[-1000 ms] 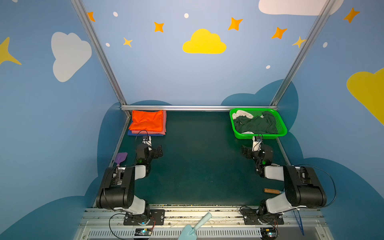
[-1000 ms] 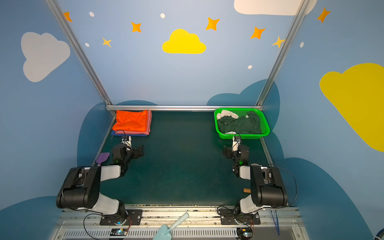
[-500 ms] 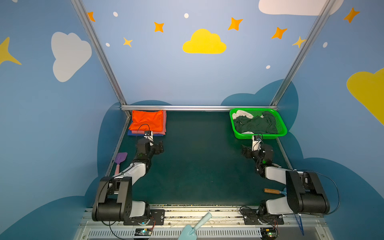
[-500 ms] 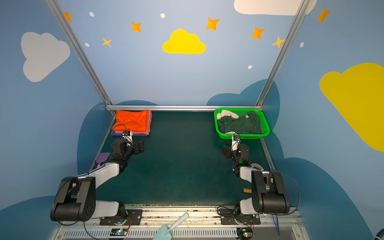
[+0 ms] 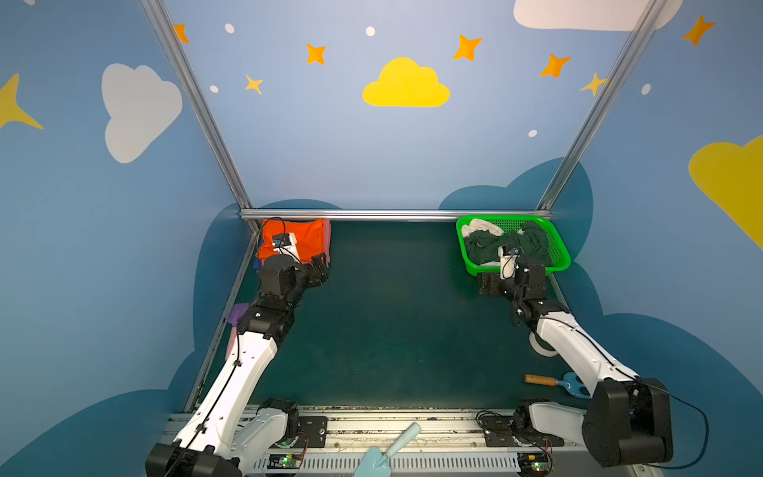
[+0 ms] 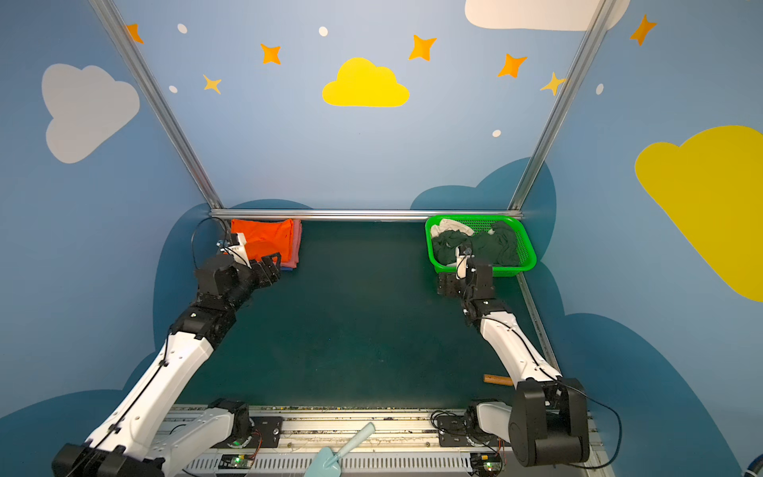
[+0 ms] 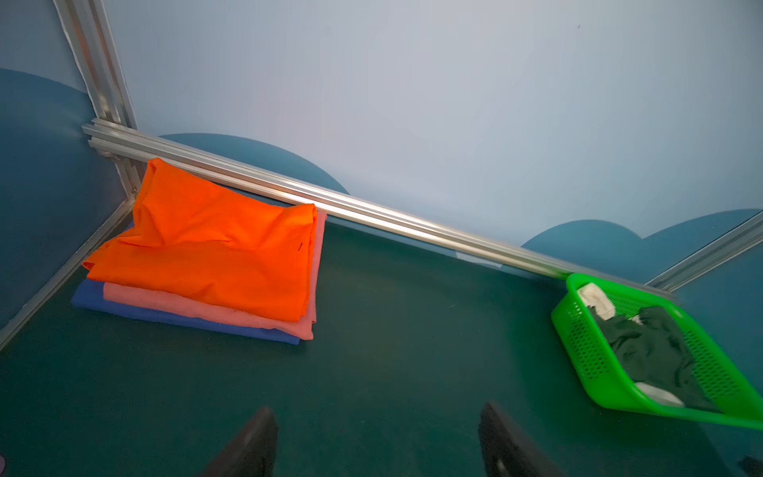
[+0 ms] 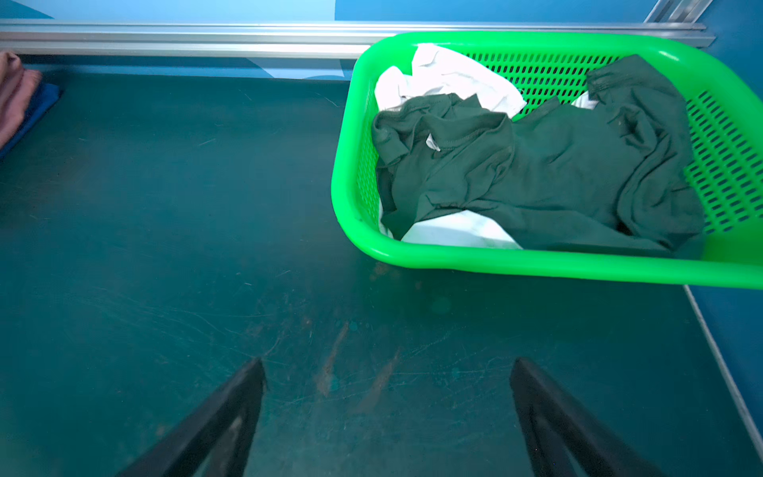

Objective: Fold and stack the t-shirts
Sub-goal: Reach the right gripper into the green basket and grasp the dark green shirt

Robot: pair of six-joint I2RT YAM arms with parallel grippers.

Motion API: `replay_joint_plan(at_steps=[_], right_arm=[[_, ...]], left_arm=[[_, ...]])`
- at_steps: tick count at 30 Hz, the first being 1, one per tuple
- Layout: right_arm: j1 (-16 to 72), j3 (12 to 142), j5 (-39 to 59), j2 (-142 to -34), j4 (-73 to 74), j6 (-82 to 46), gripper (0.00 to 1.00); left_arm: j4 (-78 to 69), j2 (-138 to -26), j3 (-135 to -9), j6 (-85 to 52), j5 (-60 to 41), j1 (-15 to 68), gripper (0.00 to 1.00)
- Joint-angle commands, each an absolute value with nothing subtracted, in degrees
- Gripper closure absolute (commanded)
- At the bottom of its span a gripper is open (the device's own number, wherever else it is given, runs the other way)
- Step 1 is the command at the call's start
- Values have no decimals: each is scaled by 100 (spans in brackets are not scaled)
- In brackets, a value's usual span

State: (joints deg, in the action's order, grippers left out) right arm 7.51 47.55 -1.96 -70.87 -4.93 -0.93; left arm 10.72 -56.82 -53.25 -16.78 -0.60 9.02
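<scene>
Three t-shirts lie folded and stacked in the far left corner of the table [image 5: 392,330]: the orange t-shirt [image 7: 214,247] on the pink t-shirt [image 7: 198,307] on the blue t-shirt [image 7: 165,316]. Two more lie crumpled in the green mesh basket [image 8: 536,264] at the far right, the dark green t-shirt [image 8: 536,173] sprawled over the white t-shirt [image 8: 446,78]. The left gripper [image 7: 376,413] hangs just in front of the stack, jaws apart and empty. The right gripper [image 8: 387,363] sits low before the basket's near rim, jaws spread wide with nothing between them. Step in hand, by judgement: fetching the dark green shirt. Done well, the right gripper clears the rim, descends on a raised green fold near the collar and pinches green cloth only, since white shows beside and beneath it; a straight lift should keep the light basket from dragging
</scene>
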Motion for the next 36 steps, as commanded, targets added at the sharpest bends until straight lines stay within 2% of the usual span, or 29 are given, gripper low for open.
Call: replay_joint_plan(at_steps=[1,7,13,18,22,27,36], right_arm=[[771,5283,-360,-7054,-1579,-215,6],[688,6512,-111,-7685,-2217,-260,6],[400,7897,-56,-8978,-2836,-526,6],[188,9400,-82,-10503,-3668,-648,13],[95,10621,-101,-11692,-4282,-630,22],[26,11535,-161,-12638,-4473,-700,30],[-82,12874,-285,-13700,-4619,-1017,30]], left_arm=[[2501,-5689,-5756,-2066,-45,907,23],[2938,-6090,-6240,-1644,-234,910,21],[2535,-6320,-5817,-1603,-121,826,24],[2563,-6488,-5763,-1655,-199,854,24],[2558,-6527,-5740,-1597,-107,858,24],[2538,-6483,-5627,-1479,62,879,25],[2525,-6567,-5599,-1383,16,932,26]])
